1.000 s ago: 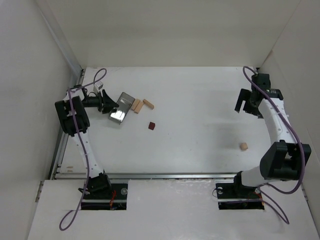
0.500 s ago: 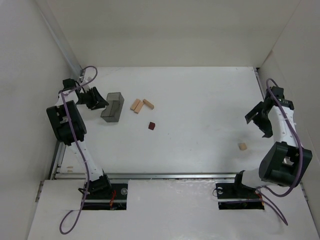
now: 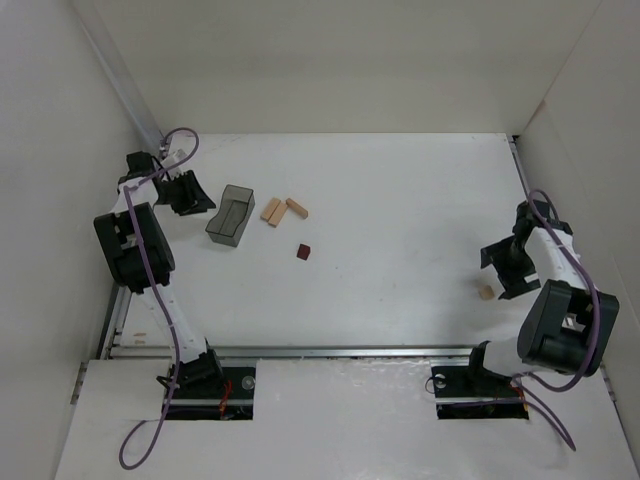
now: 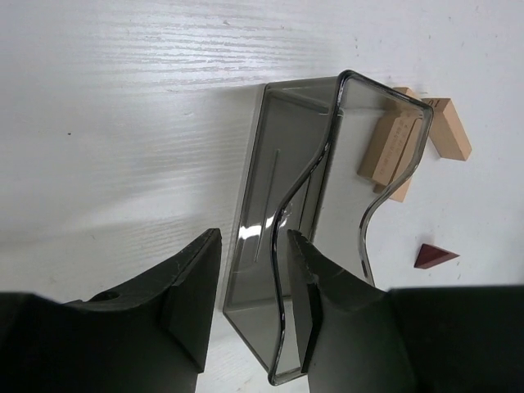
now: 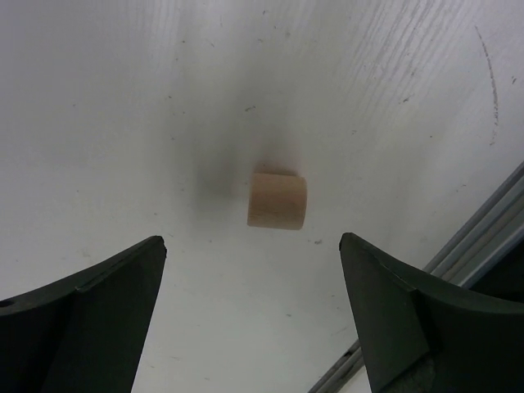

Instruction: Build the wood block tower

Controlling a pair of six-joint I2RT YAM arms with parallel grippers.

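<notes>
Two pale wood blocks (image 3: pixel 271 211) (image 3: pixel 297 207) lie side by side at the back left, with a dark red-brown block (image 3: pixel 303 252) just in front of them. A further small pale block (image 3: pixel 486 292) lies alone at the right. My right gripper (image 3: pixel 503 272) hangs over that block (image 5: pixel 277 201), open wide, its fingers on either side and clear of it. My left gripper (image 3: pixel 198 198) is at the grey tray (image 3: pixel 230 215). In the left wrist view the tray's near wall (image 4: pixel 282 246) sits just beyond the fingertips of the left gripper (image 4: pixel 254 237), not between them.
The clear grey tray (image 4: pixel 282 139) rests flat and holds nothing; the pale blocks (image 4: pixel 453 131) and the red-brown block (image 4: pixel 435 256) lie just past its far end. White walls close in the table on three sides. A metal rail (image 3: pixel 330 350) runs along the near edge.
The tray, tipped up a second ago, now lies flat and the left gripper has drawn back a little. The right arm has swung from the back right down over the lone pale block.
</notes>
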